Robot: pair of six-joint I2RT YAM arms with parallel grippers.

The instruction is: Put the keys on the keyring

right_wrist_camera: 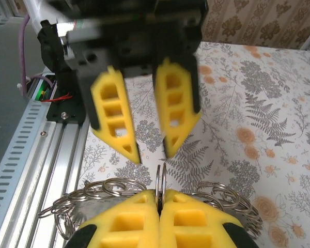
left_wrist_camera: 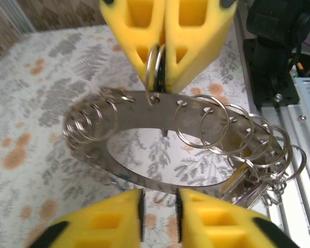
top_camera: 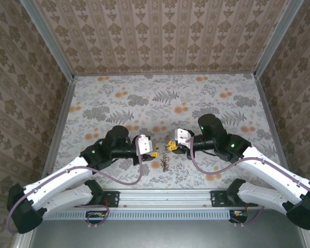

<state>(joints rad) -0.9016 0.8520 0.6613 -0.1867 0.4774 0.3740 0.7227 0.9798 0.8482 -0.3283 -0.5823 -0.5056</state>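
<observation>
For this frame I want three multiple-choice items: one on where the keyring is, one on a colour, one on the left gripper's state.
1. Where is the keyring?
A) in a bowl
B) hanging between the two grippers
C) inside a drawer
2. What colour are the gripper fingers?
A) blue
B) white
C) yellow
3. The left gripper is:
A) open, holding nothing
B) shut on a cloth
C) shut on a pen
Answers: 1 B, the right gripper pinches a split ring threaded on it, opposite the left gripper; 2 C, both pairs are yellow; 3 A, its fingers stand apart around a bare gap.
</observation>
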